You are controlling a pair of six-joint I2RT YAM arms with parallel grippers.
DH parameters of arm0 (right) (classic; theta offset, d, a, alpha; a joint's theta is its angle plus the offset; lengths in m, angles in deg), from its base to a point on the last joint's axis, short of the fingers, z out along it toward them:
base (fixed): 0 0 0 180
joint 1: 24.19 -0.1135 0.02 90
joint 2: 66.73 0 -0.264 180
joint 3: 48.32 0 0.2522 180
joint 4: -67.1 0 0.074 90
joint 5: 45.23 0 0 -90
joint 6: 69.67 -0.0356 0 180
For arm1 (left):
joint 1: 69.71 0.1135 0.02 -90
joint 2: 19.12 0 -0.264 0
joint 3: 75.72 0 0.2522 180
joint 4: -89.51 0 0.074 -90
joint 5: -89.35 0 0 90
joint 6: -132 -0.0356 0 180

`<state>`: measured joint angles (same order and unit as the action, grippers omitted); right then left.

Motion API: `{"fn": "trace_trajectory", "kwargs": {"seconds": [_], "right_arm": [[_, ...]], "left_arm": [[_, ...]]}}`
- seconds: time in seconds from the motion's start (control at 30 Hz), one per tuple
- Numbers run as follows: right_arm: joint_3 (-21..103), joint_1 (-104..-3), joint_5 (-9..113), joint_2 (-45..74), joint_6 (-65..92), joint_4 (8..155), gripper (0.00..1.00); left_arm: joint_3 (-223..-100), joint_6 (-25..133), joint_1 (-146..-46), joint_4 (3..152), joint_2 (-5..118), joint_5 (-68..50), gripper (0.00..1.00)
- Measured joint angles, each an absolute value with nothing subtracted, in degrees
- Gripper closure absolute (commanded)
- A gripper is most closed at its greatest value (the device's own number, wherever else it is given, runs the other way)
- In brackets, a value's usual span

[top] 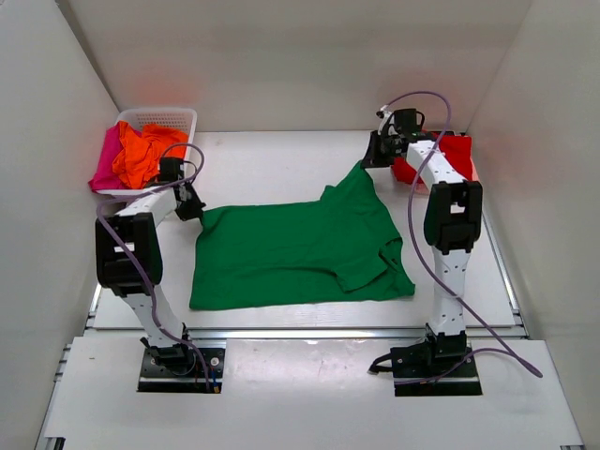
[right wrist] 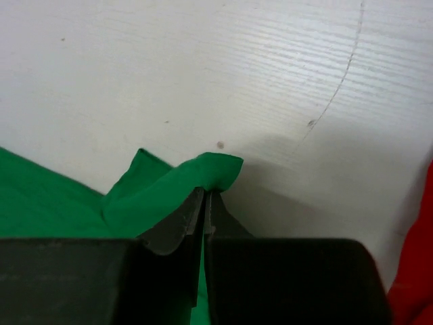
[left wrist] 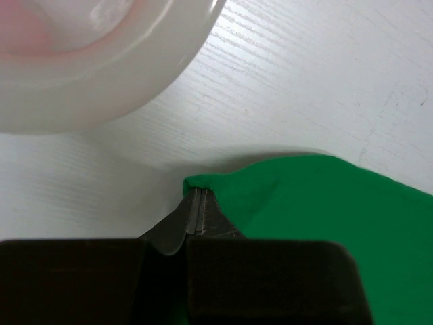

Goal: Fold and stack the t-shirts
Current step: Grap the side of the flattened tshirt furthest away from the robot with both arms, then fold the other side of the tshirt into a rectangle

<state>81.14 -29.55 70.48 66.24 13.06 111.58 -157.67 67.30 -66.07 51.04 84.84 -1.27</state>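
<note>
Green t-shirt [top: 300, 248] soft, limp; my left pincer [left wrist: 198, 198], right pincer [right wrist: 205, 194] clenched on its corners nearest tabletop [top: 281, 159] far edge.

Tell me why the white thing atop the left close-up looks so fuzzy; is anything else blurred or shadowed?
Left wrist view: the basket is out of focus, likely too near the lens, while the green t-shirt is crisp. Right wrist view: the table grain is sharp, with a soft shadow beside the pinched fold. Top view: even, soft light.
</note>
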Motion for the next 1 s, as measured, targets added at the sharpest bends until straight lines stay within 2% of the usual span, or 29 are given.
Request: {"fn": "trace_trajectory", "kwargs": {"seconds": [0.23,0.4,0.6,1.0], "right_arm": [[66.98,-30.25,71.22,55.48,13.46,107.89,1.0],[55.96,-30.64,71.44,48.77,13.28,104.79,1.0],[41.62,-30.86,71.97,34.96,12.78,101.29,1.0],[21.82,-28.87,73.17,13.98,11.03,97.31,1.0]], "left_arm": [[-155.96,67.06,-66.05,50.91,83.36,-2.08,1.0],[-149.95,67.24,-65.87,51.91,75.79,-3.69,1.0],[-146.58,66.52,-65.09,54.19,67.99,-4.55,1.0],[-137.69,63.37,-64.58,54.32,64.65,-4.48,1.0]]}}
